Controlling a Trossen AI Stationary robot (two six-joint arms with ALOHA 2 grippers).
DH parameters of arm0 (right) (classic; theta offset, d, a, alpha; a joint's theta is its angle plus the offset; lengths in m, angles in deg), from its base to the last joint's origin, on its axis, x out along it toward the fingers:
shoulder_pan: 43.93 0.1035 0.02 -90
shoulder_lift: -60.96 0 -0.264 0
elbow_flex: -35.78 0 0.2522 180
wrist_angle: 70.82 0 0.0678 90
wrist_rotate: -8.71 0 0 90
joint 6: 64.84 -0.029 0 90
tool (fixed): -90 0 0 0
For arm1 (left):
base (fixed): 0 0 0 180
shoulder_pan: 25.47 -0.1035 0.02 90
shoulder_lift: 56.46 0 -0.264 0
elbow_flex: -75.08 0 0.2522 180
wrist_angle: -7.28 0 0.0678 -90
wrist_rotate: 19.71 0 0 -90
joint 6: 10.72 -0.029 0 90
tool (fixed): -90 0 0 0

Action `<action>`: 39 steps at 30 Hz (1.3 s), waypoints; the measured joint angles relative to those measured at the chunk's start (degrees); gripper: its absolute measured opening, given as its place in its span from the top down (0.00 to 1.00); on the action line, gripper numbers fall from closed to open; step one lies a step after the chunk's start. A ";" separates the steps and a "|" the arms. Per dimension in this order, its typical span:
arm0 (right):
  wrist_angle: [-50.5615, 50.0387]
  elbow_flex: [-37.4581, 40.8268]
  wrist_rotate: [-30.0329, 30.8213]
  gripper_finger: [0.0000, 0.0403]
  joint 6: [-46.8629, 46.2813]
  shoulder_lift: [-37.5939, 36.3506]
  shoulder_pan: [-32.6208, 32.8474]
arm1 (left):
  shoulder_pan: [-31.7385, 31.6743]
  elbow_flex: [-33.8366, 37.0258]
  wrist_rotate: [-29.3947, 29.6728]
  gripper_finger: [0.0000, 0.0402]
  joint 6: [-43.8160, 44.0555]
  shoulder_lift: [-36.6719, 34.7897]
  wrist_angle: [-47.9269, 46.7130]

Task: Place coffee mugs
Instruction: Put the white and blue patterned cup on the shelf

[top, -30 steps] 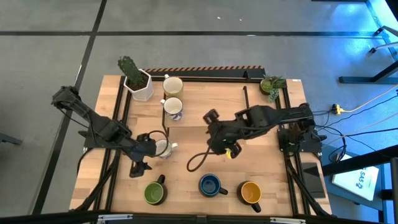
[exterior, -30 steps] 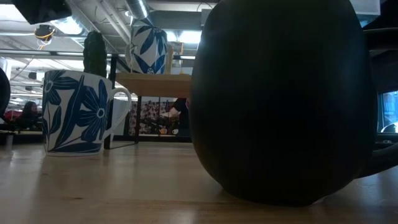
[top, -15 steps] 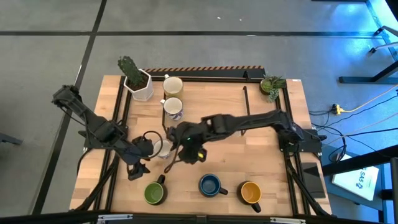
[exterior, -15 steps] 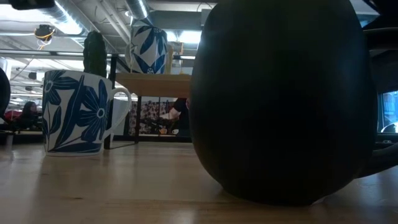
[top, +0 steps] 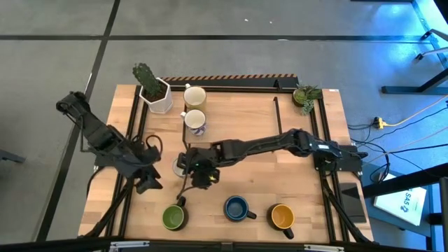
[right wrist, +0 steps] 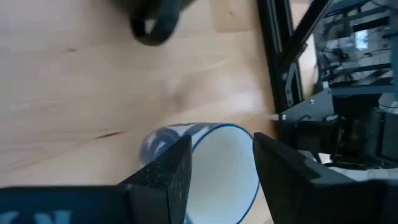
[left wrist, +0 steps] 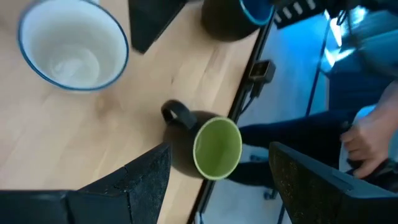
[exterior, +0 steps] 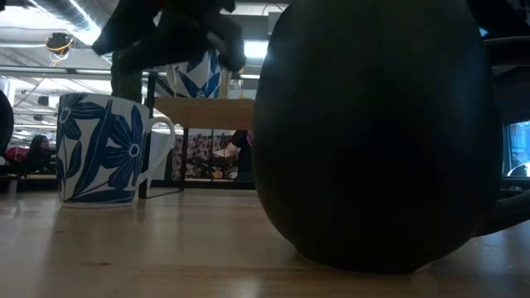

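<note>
White mug with blue rim: upright on the surface, left of centre, just forward of the two cream mugs standing in a column by the cactus pot. In the right wrist view its open mouth shows between that arm's two fingers, one on each side of the rim. Interior empty, pale.

Right claw: arm reached across the surface from the right side, claw directly over the mug. Jaws spread to much less than the mug's width; they do not yet press the wall. Judgement: right arm is the one set to take this mug; it must first come down to the mug, then close.

Left claw: just beside the mug on its left, near the surface's left rail, apart from it. Jaws stand wide, nothing between them. Left wrist view looks down on the green-lined dark mug.

Front row, near edge: green-lined mug, blue-lined mug, orange-lined mug, all upright, all empty as far as visible. Leafy plant at far right corner.
</note>
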 joint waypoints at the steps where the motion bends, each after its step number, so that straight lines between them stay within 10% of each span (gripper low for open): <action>1: -0.92 0.00 -0.28 0.61 -0.12 0.32 -0.23 | 0.19 0.00 0.61 0.35 0.43 -0.33 0.00; 16: -4.11 -0.07 -0.28 0.61 -3.23 5.39 -2.73 | 0.33 0.00 3.31 0.35 -0.50 -0.83 -0.14; 25: -7.87 0.05 3.21 0.96 -6.33 5.36 -2.72 | 0.34 0.00 4.42 0.35 -0.61 -0.84 -2.87; 39: -11.55 -0.86 -0.08 0.98 -12.88 4.30 -2.75 | 0.26 0.00 5.62 0.35 -3.64 -0.84 -3.29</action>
